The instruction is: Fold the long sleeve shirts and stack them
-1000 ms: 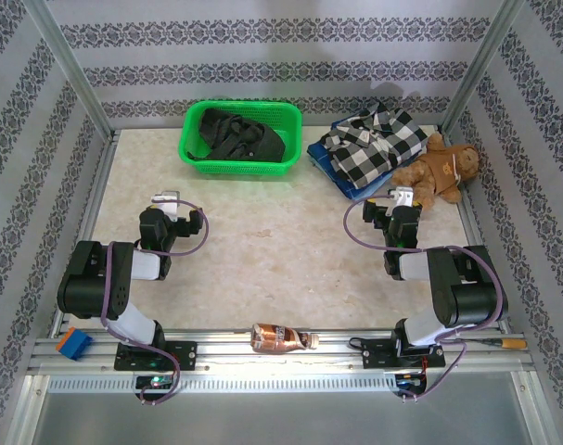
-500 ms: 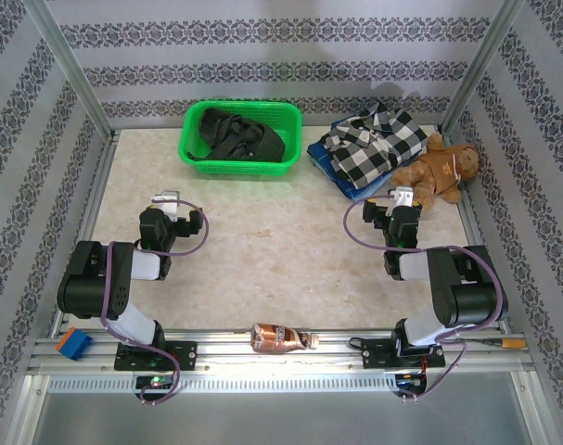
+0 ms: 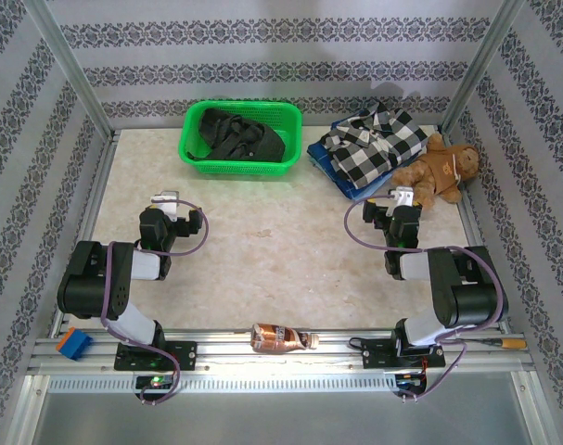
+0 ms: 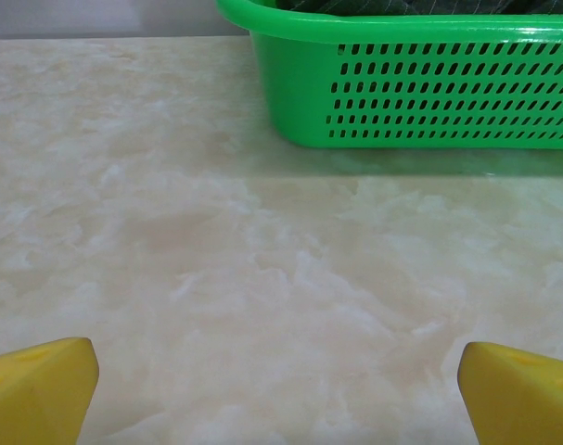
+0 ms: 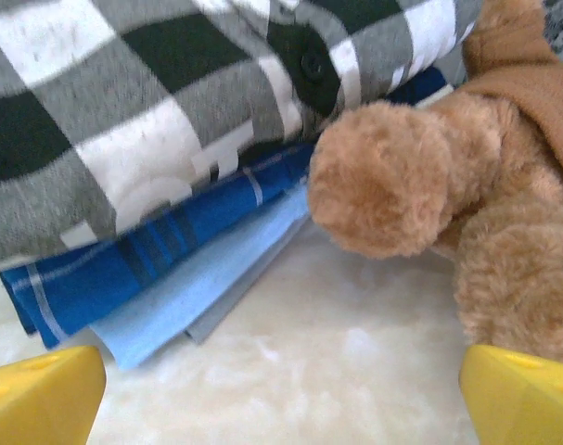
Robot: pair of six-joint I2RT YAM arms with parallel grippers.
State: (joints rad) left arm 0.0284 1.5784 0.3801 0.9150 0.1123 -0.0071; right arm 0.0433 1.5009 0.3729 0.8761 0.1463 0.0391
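1. Nothing has moved over the last second: both arms sit folded back near their bases, just as they were, and no cloth has shifted. By my reading the folding has not begun.
2. The left tool (image 3: pixel 166 197) stands wide open and empty over bare table (image 3: pixel 262 246). Its wrist view looks toward the green basket (image 4: pixel 429 93).
3. The right tool (image 3: pixel 403 196) is likewise spread wide and holds nothing. It points at the pile at the far right corner.
4. The dark charcoal shirt (image 3: pixel 235 137) lies crumpled in the green basket at the far edge of the table, still to be taken out.
5. The checked flannel shirt (image 3: pixel 374 141) rests on a blue garment (image 5: pixel 123 264), apparently folded. The teddy bear (image 3: pixel 443 171) touches this pile on its right.
6. Hard to tell:
   - The basket wall hides most of the dark shirt, so its sleeves and collar cannot be made out.
   - A paler blue layer (image 5: pixel 188 311) shows under the blue garment; whether it is a separate garment is unclear.
   - The wrist views cut off all but the tips of the yellow fingers (image 5: pixel 40 389).
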